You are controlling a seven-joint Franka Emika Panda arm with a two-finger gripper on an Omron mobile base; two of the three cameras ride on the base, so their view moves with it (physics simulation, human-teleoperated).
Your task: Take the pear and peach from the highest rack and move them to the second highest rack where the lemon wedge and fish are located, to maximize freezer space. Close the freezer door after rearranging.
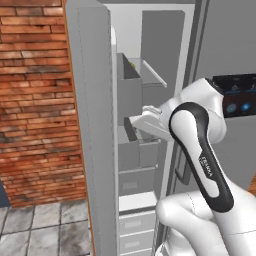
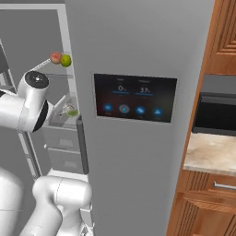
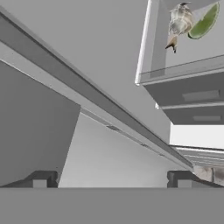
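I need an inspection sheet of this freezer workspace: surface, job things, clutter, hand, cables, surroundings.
Surface: freezer racks, door open.
Job's things: peach and pear side by side on the highest rack; fish and lemon wedge on the rack below.
Clutter: nothing seen.
Hand: the hand is open and empty, fingertips pointed toward the freezer.
Cables: nothing seen.
Surroundings: brick wall left; control panel on the neighbouring door; wooden cabinets and a counter right.
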